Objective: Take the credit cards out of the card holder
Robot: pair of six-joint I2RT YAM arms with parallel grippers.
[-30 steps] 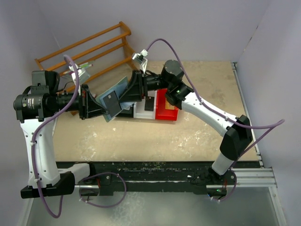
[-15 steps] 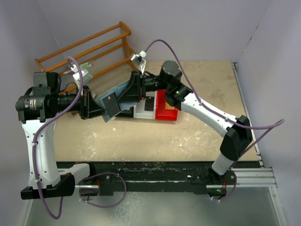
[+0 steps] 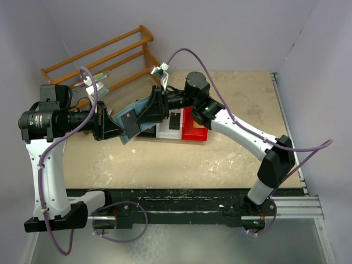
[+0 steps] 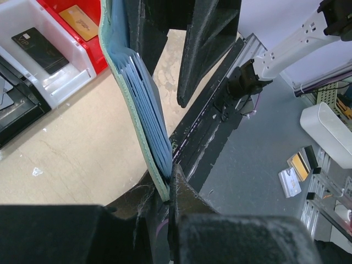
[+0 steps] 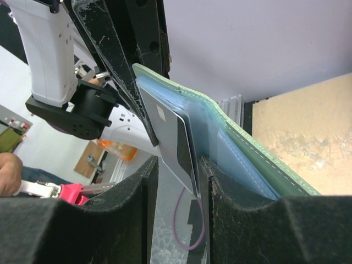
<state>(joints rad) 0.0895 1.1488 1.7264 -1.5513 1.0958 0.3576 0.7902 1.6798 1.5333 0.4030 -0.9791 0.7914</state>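
The card holder (image 3: 127,113), grey-green outside and pale blue inside, hangs open in the air between the arms. My left gripper (image 3: 116,127) is shut on its lower edge (image 4: 159,184). My right gripper (image 3: 149,109) reaches in from the right. Its jaws (image 5: 177,160) stand apart around a silvery grey credit card (image 5: 166,132) that sticks out of a pocket. The card lies near the right finger, with a gap to the left one. A darker card (image 5: 186,144) sits just behind it. The holder's green cover (image 5: 264,151) runs off to the right.
A white bin (image 4: 69,74) holds a black card (image 4: 39,49), and a red bin (image 4: 99,52) holds an orange-gold card (image 4: 82,22). Both bins sit under the right arm (image 3: 198,132). A wooden rack (image 3: 99,55) leans at the back left.
My right gripper has moved a little left and down along the card holder. The left arm and the holder have barely shifted.
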